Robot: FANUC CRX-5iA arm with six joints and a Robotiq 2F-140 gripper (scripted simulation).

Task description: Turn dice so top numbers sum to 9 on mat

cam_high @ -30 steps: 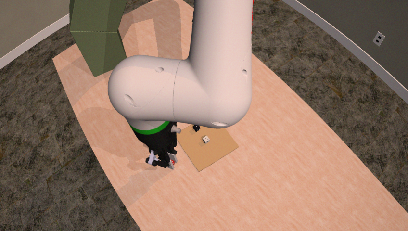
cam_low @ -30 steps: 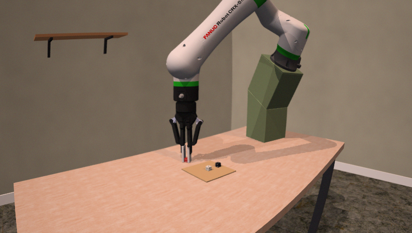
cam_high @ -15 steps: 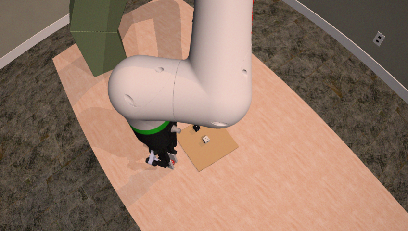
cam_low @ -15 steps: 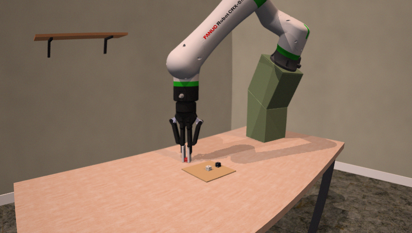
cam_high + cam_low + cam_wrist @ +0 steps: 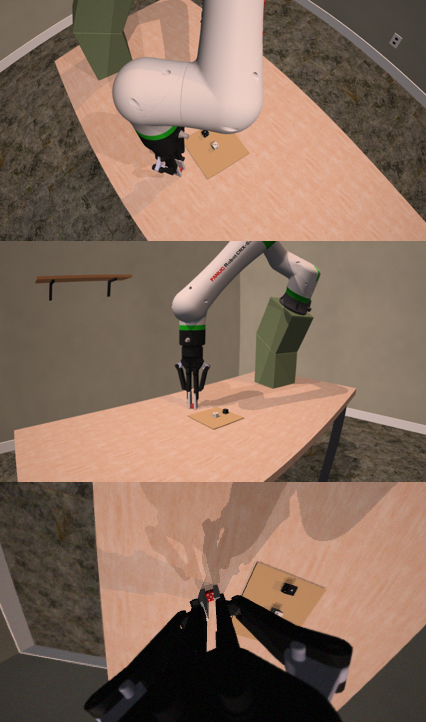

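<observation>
The gripper (image 5: 180, 167) (image 5: 192, 405) (image 5: 210, 595) points down beside the mat, its two pads shut on the red die (image 5: 180, 169) (image 5: 192, 405) (image 5: 210, 596). The red die is off the mat, low at the table; whether it touches the table is hard to tell. The pads partly hide it. The tan mat (image 5: 215, 165) (image 5: 213, 424) (image 5: 312, 593) lies flat. The white die (image 5: 214, 145) (image 5: 215, 414) (image 5: 278, 613) sits near its middle, partly hidden by a finger in the wrist view. The black die (image 5: 205, 133) (image 5: 225, 411) (image 5: 289, 589) sits nearer a mat edge. The top numbers are too small to read surely.
The wooden table (image 5: 284, 178) (image 5: 119, 444) (image 5: 150, 512) carries the mat and the green pedestal (image 5: 103, 50) (image 5: 275, 366) of the arm. The arm hangs over the mat's far side in the top view. A shelf (image 5: 83, 278) is on the back wall.
</observation>
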